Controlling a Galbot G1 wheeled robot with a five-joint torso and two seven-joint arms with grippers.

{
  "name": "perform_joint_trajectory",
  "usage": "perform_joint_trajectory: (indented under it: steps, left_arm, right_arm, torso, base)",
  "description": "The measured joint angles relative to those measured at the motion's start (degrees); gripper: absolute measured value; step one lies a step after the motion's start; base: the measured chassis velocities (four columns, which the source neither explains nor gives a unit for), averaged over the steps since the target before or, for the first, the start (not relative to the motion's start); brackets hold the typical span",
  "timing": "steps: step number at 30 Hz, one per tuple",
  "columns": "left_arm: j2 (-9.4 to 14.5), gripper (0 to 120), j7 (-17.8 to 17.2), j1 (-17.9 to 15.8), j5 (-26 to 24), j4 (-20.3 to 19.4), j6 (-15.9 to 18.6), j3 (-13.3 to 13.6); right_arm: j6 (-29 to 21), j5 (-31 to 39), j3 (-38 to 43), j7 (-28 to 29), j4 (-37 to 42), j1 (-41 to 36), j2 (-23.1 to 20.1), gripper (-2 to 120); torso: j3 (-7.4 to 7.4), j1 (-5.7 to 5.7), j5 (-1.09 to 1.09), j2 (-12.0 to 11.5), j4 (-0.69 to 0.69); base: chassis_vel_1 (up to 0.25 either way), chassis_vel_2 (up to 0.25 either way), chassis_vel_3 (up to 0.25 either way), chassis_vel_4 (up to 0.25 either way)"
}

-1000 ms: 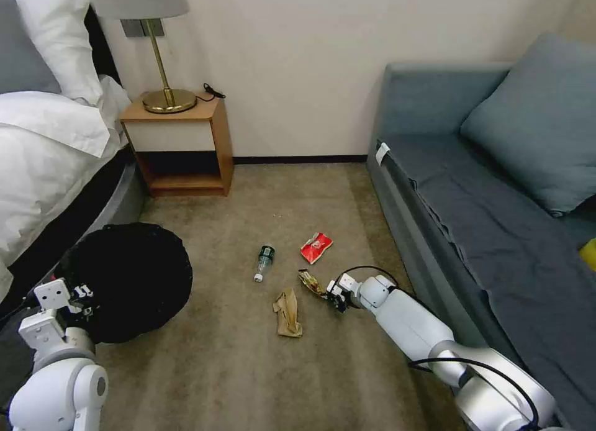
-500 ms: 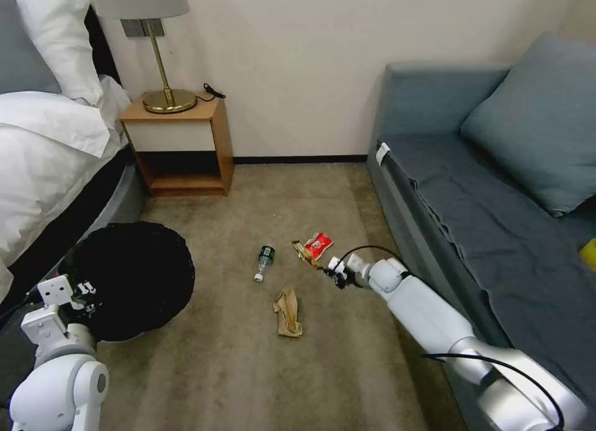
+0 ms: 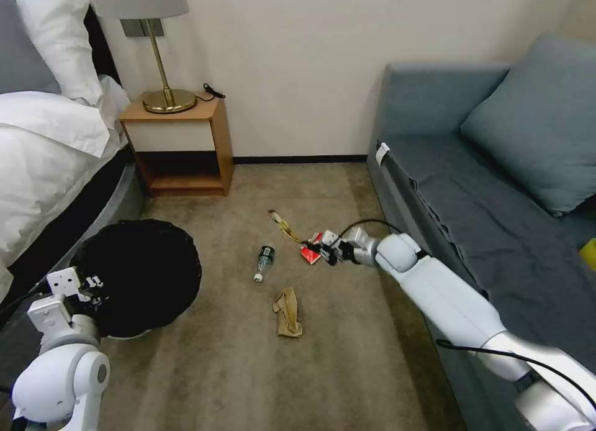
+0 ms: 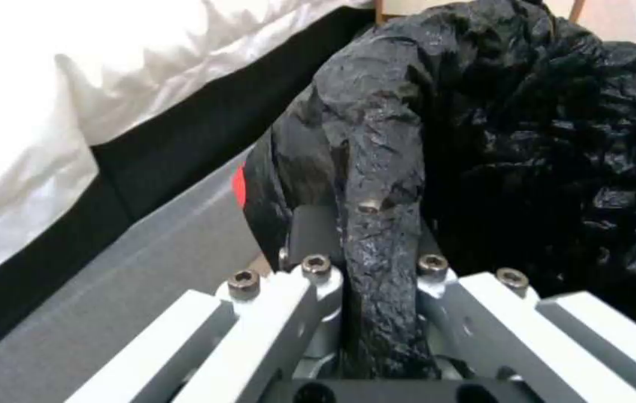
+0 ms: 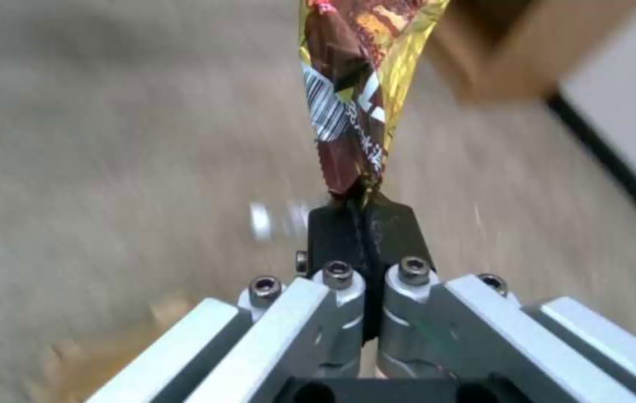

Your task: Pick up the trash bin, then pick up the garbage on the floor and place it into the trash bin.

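Up close, the right gripper (image 5: 362, 210) pinches the gold-brown foil wrapper (image 5: 355, 95); at 8 o'clock the left gripper (image 4: 370, 246) grips the trash bin (image 3: 139, 276) rim, black bag inside

Head camera looks down across the floor (image 3: 248, 369); wrist cameras sit close behind their fingers (image 5: 362, 224).

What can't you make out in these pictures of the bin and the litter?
- Trash bin: head view, the black bag covers its white wall, and the inside is too dark to see.
- Red snack packet: head view, partly behind the right gripper.
- Foil wrapper: right wrist view, top cut off by the edge.
- Floor: right wrist view, blurred.
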Motion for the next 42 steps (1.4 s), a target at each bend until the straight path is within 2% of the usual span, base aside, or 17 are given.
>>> perform_joint_trajectory:
  steps: [4, 9, 20, 24, 32, 35, 36, 39, 42]
  left_arm:
    - [0.51, 4, 1.21, -0.47, -0.31, 0.61, 0.33, 0.84]
    - [0.5, 4, 3.22, -0.88, -0.34, 0.91, -0.09, 1.82]
    - [0.13, 4, 4.87, -1.81, -2.78, 1.0, -2.08, 2.87]
    - [-0.54, 4, 4.98, -1.59, -4.45, 0.14, -2.08, 3.09]
    - [-0.99, 4, 5.04, -1.42, -4.86, -0.18, -2.08, 3.14]
    - [-1.02, 4, 5.04, -1.41, -5.0, -0.38, -2.08, 3.09]
    - [-1.02, 4, 5.04, -1.41, -5.0, -0.38, -2.08, 3.09]
    - [-0.95, 4, 4.95, -1.53, -4.99, -0.36, -2.07, 2.96]
    - [-0.94, 4, 4.9, -1.62, -4.88, -0.11, -2.07, 2.92]
  right_arm:
    - [-2.2, 9.46, -4.11, -1.77, 7.5, 3.86, -1.03, 0]
    - [-4.68, 15.64, -8.18, -1.87, 10.54, 6.95, 0.38, 0]
    - [-7.56, 19.29, -15.68, 0.11, 11.71, 7.89, 6.81, 0]
    - [-7.25, 18.89, -17.03, 1.57, 8.75, 6.6, 9.91, 0]
    - [-6.6, 18.53, -16.83, 3.51, 5.5, 6.3, 11.69, 0]
    - [-6.07, 18.26, -16.76, 4.92, 5.03, 5.65, 11.72, 10]
    - [-6.07, 18.26, -16.76, 4.92, 5.03, 5.65, 11.72, 10]
    - [-5.67, 18.03, -16.5, 5.21, 5.05, 5.16, 11.51, 25]
    - [-5.59, 17.92, -16.19, 5.27, 5.27, 4.81, 11.31, 33]
  torso:
    - [0.0, 0.0, 0.0, 0.0, 0.01]
    - [0.0, 0.0, -0.01, 0.0, 0.0]
    - [0.0, 0.0, -0.01, 0.0, 0.01]
    - [0.0, 0.0, 0.0, 0.0, 0.01]
    - [0.0, 0.0, -0.01, 0.0, 0.01]
    - [0.0, 0.0, 0.0, 0.0, 0.0]
    - [0.0, 0.0, 0.0, 0.0, 0.0]
    - [0.0, 0.0, 0.0, 0.0, 0.01]
    - [0.0, 0.0, 0.0, 0.0, 0.0]
  base:
    - [0.0, 0.0, 0.0, 0.0]
    - [0.0, 0.0, 0.0, 0.0]
    - [0.0, 0.0, 0.0, 0.0]
    - [0.0, 0.0, 0.0, 0.0]
    - [0.0, 0.0, 0.0, 0.0]
    - [0.0, 0.0, 0.0, 0.0]
    - [0.0, 0.0, 0.0, 0.0]
    - [0.0, 0.0, 0.0, 0.0]
    - [0.0, 0.0, 0.0, 0.0]
